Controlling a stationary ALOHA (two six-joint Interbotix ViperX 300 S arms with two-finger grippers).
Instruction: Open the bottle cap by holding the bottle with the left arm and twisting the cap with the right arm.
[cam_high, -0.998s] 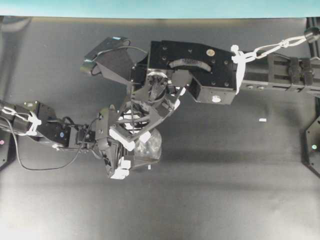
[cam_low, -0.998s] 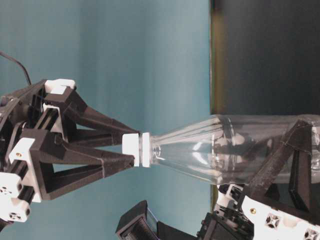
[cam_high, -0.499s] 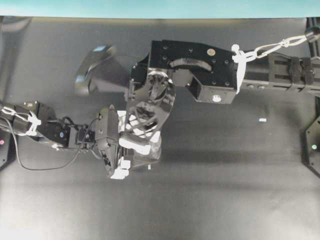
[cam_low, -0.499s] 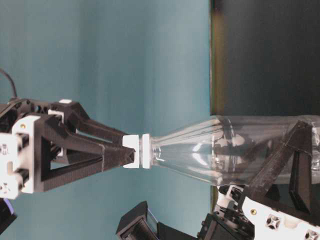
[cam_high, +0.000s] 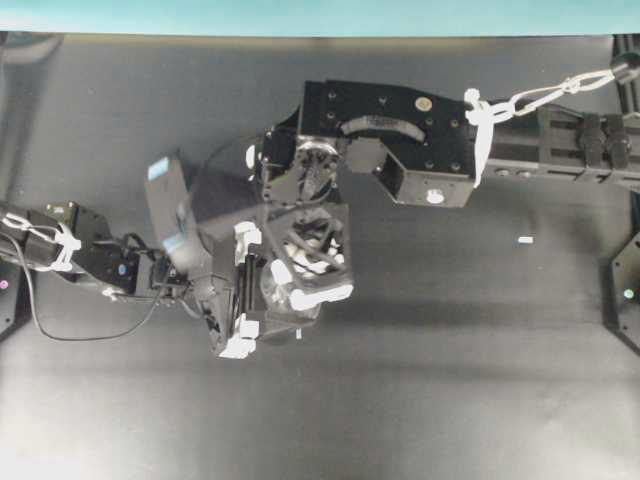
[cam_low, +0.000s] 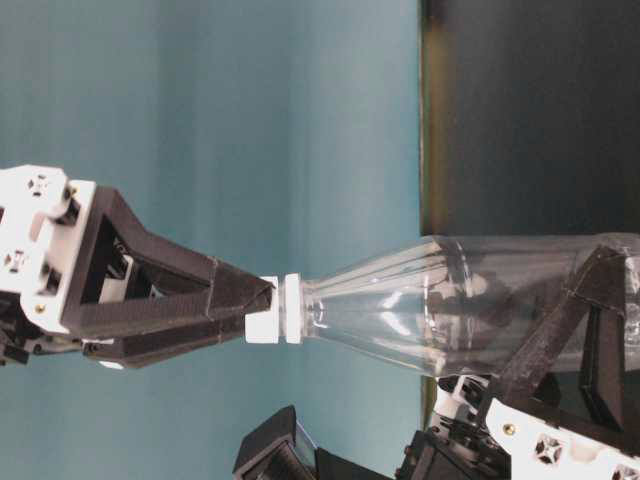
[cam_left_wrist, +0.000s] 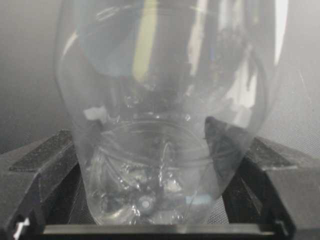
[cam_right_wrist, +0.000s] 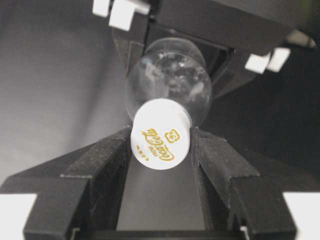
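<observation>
The left gripper (cam_left_wrist: 150, 220) clamps the bottle (cam_low: 470, 300) upright on the table; the right gripper (cam_right_wrist: 161, 142) pinches the cap (cam_right_wrist: 161, 134) (only a narrow gap at the neck), so unscrewing remains.

In the overhead view the right end effector (cam_high: 305, 265) covers the bottle (cam_high: 290, 305) almost entirely, and the camera (cam_high: 168, 212) at centre left is smeared. In the table-level view the bottle's base runs off the right edge. In the left wrist view the bottle's top is cut off above.
</observation>
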